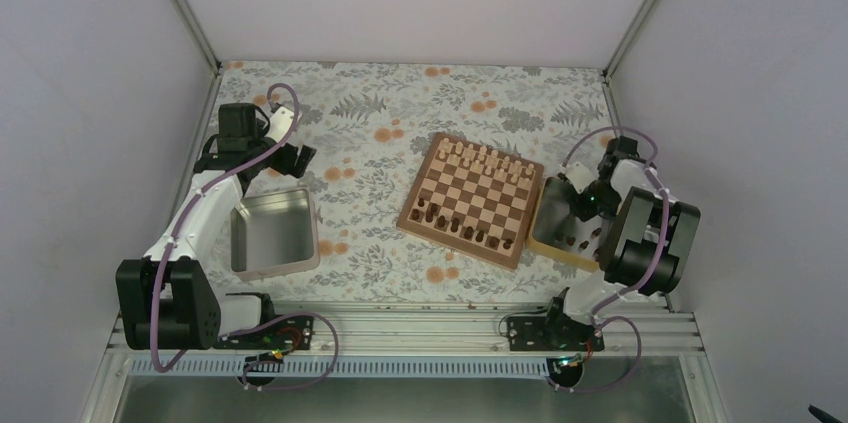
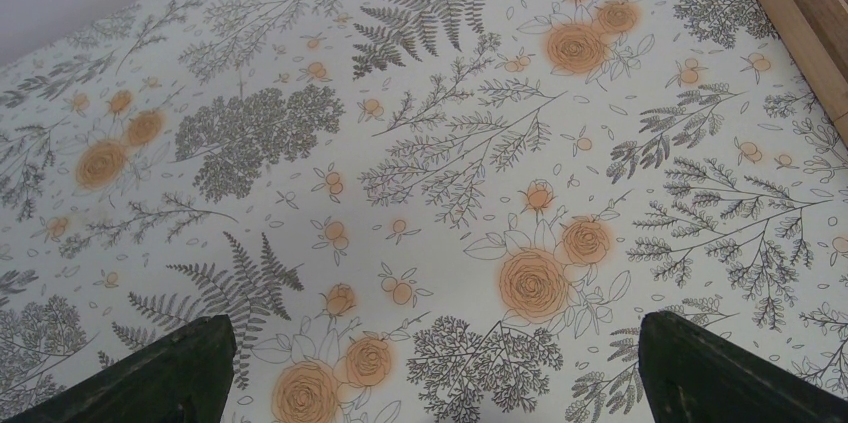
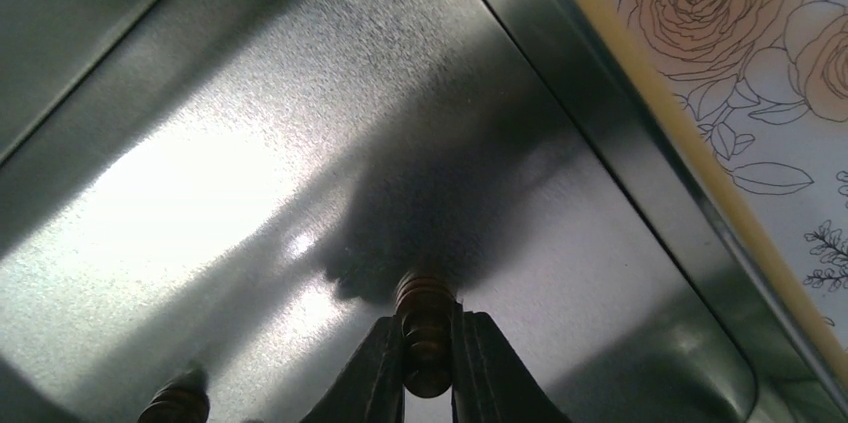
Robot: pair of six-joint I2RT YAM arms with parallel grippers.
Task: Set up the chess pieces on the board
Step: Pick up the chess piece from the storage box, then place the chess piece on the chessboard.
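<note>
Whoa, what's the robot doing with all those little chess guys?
The right hand is pinching one dark chess piece in the tray beside the board. A few dark pieces already stand on the board's near rows, and more wait in the tray. The left hand is open over the flowery cloth, holding nothing.

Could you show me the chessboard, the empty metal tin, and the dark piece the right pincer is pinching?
chessboard (image 1: 473,200), overhead view, bare middle squares.
metal tin (image 1: 272,231), overhead view, its bare floor.
dark piece (image 3: 425,328), right wrist view, its ringed body.
</note>
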